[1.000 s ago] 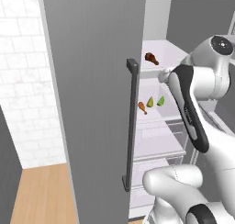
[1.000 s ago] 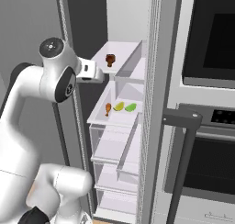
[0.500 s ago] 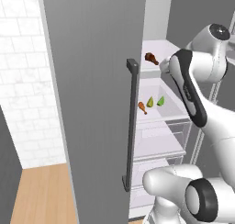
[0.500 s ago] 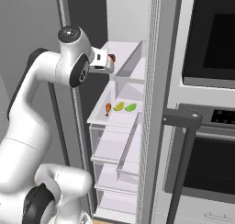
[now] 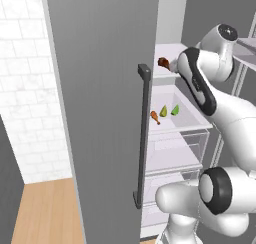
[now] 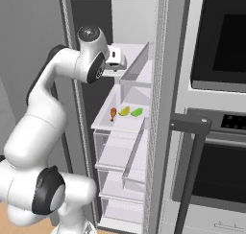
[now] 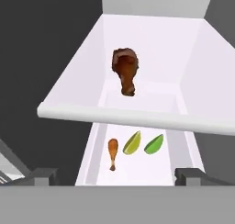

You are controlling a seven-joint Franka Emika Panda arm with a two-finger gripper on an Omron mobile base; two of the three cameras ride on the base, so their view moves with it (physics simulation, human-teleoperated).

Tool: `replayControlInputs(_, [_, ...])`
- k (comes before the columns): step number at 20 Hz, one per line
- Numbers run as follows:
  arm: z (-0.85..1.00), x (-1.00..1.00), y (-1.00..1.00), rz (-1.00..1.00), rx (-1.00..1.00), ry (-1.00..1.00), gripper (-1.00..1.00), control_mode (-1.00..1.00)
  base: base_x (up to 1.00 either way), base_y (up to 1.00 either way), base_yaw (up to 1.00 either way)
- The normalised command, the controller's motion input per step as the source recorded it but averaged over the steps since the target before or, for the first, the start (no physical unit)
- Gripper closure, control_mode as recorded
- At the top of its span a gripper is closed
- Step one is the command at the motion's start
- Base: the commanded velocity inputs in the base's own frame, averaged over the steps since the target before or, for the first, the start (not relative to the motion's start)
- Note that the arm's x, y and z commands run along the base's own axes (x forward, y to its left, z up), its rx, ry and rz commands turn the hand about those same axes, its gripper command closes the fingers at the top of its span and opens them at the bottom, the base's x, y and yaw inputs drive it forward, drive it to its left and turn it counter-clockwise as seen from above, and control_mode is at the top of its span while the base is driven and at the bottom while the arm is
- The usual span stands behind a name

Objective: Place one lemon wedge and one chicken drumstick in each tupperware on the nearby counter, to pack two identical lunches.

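On upper shelf (image 7: pixel 151 120), drumstick (image 7: pixel 125 70) bone-end toward camera

Rendered frames: even, diffuse light, no glare, moderately soft resolution.
Fridge interior (image 7: pixel 151 39) brightest, at 12 o'clock in hand view; surround at 9 o'clock dark grey. Upper drumstick (image 7: pixel 125 70) casts only a faint contact shadow. Shelf rim (image 7: pixel 137 117) slightly blurred. Edges straight, no visible lens distortion in base views.

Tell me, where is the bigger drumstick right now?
The bigger drumstick lies on the fridge's upper shelf, one level above the small drumstick and two lemon wedges, just ahead of the open gripper.
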Motion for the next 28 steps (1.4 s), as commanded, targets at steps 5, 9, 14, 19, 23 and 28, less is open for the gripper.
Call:
replayControlInputs(5, [-0.06, 0.55, -0.06, 0.11, 0.00, 0.01, -1.00, -1.00, 0.00, 0.00, 0.00])
replayControlInputs(9, [-0.14, 0.39, -0.01, 0.14, 0.00, 0.00, -1.00, -1.00, 0.00, 0.00, 0.00])
replayControlInputs(14, [-0.21, 0.36, 0.00, 0.12, 0.00, 0.00, -1.00, -1.00, 0.00, 0.00, 0.00])
replayControlInputs(19, [-0.17, 0.43, 0.00, 0.10, 0.00, 0.00, -1.00, -1.00, 0.00, 0.00, 0.00])
replayControlInputs(23, [-0.09, 0.42, -0.04, 0.09, 0.00, 0.00, -1.00, -1.00, 0.00, 0.00, 0.00])
replayControlInputs(28, [-0.11, 0.41, -0.04, 0.10, 0.00, 0.00, -1.00, -1.00, 0.00, 0.00, 0.00])
